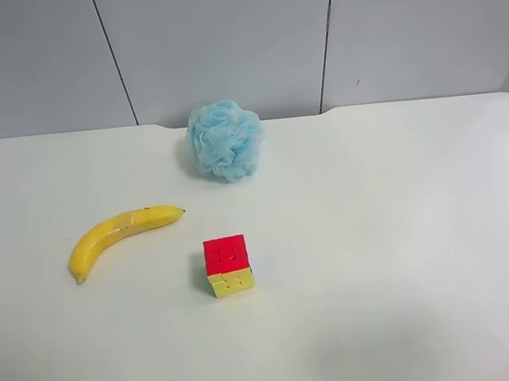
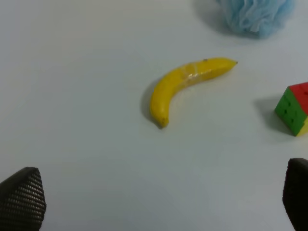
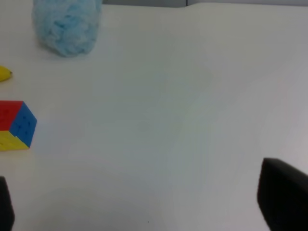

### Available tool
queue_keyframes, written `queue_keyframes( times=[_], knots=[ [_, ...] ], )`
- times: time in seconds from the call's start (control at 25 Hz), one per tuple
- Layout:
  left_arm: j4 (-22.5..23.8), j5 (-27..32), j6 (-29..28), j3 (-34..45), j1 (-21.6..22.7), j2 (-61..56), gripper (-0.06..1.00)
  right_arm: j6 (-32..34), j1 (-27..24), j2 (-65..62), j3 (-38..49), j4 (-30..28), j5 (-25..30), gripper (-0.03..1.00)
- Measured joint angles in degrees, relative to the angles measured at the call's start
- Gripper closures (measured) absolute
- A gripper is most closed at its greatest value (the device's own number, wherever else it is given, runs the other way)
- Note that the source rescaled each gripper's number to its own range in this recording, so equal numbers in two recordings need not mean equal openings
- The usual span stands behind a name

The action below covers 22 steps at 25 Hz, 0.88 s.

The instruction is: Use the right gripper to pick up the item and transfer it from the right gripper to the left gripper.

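Observation:
The curved yellow banana (image 1: 118,237) lies flat on the white table (image 1: 404,229), left of centre in the exterior high view. It shows whole in the left wrist view (image 2: 185,84), and only its tip shows in the right wrist view (image 3: 5,73). No arm shows in the exterior high view. The right gripper (image 3: 144,204) is open and empty, its two black fingertips (image 3: 281,197) wide apart, well away from the banana. The left gripper (image 2: 159,197) is open and empty, its fingertips (image 2: 21,197) at the picture's corners, with the banana a short way ahead.
A red-and-yellow puzzle cube (image 1: 228,265) stands right of the banana; it also shows in the right wrist view (image 3: 15,125) and the left wrist view (image 2: 294,108). A fluffy light-blue bath sponge (image 1: 224,140) sits near the table's far edge, by a grey wall.

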Motion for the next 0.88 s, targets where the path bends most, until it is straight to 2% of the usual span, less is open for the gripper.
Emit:
queue_keyframes(
  times=[0.24,0.6,0.88],
  knots=[
    [0.1,-5.2,-0.1,6.4,0.0,0.0,-0.06,0.0,0.0,0.0,0.0,0.0,0.0,-0.03],
    [0.1,-6.7,-0.3,6.9,0.0,0.0,-0.06,0.0,-0.1,0.0,0.0,0.0,0.0,-0.03],
    [0.1,-6.8,-0.3,6.9,0.0,0.0,-0.06,0.0,-7.4,0.0,0.0,0.0,0.0,-0.03]
  ],
)
